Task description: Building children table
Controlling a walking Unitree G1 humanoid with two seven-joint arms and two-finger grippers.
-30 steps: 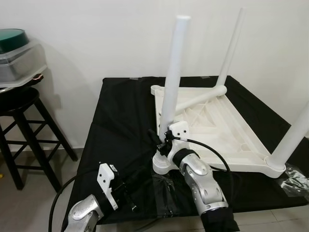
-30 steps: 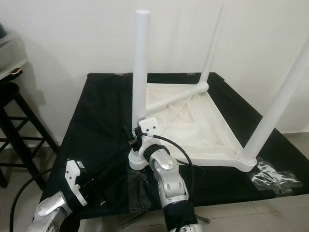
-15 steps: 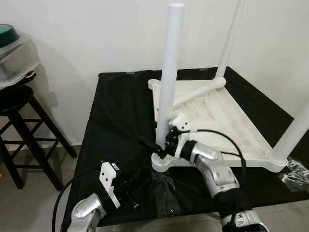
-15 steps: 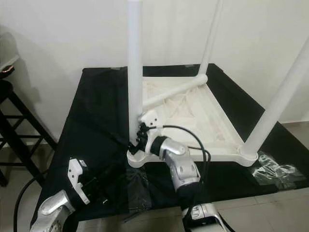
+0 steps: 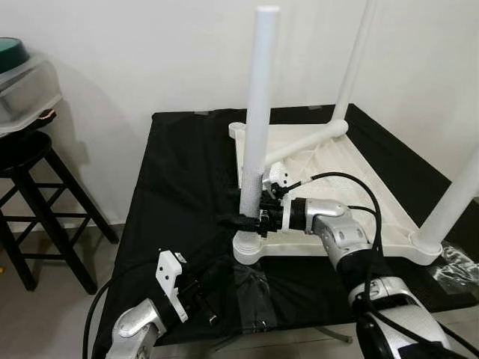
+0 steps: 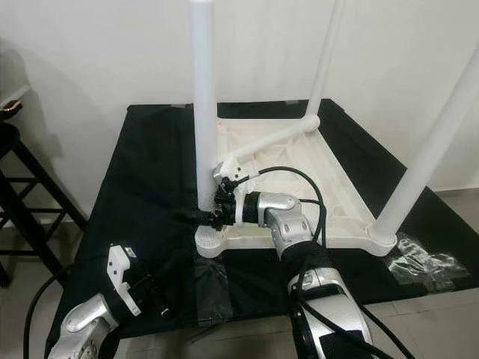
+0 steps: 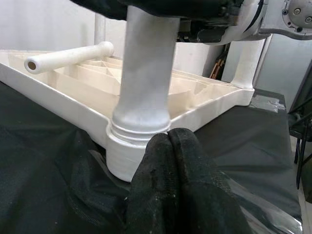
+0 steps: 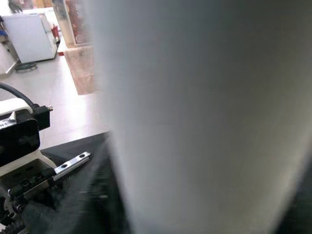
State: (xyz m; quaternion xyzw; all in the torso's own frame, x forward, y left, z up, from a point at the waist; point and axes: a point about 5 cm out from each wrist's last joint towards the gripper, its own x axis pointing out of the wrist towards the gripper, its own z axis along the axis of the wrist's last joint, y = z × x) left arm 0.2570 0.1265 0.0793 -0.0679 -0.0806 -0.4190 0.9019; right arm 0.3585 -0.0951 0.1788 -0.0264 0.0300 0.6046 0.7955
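The right claw point(image 5: 241, 219) gripped the near leg point(image 5: 254, 127) low down, apparently seating it in the upturned white table point(image 5: 352, 202). The left claw point(image 7: 170, 161) hung closed beside that corner socket. Next, I judged, came twisting the leg tight.

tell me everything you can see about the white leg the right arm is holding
The near leg is a plain white tube, plastic by the look, with a flat top. It stands upright in the round corner socket of the upturned white tabletop, which lies on the black cloth. The right tool is clamped around its lower part, just above the socket. The left tool, shut and empty, points at the socket base.
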